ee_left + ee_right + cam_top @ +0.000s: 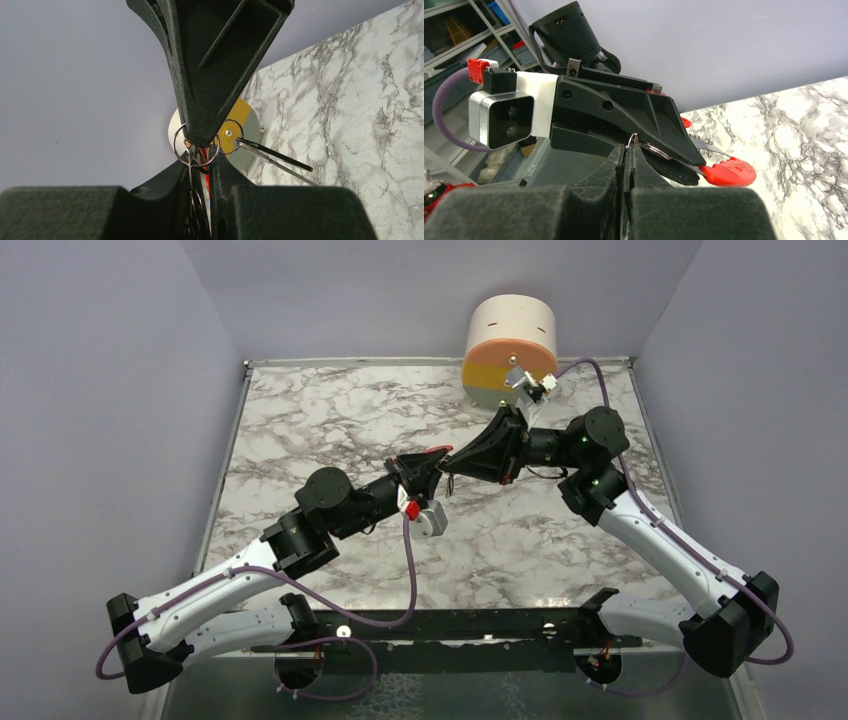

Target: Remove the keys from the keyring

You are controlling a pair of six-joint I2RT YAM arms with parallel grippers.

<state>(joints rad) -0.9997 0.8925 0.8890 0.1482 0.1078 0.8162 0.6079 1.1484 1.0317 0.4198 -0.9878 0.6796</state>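
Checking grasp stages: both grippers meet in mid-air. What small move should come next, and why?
Probably the right gripper should pull gently away. It is shut on the thin silver metal ring, while the left gripper clamps the red curved clip.

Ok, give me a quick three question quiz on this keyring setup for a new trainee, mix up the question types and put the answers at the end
1. True or false: the keyring lies flat on the table.
2. Which gripper is closed on the keyring? A. only the left gripper. B. only the right gripper. C. both.
3. Besides the arms and the keyring, what else is at the table, and where?

Key
1. False: it is held up in the air, above the table.
2. C.
3. A round cream and orange tub, at the far edge.
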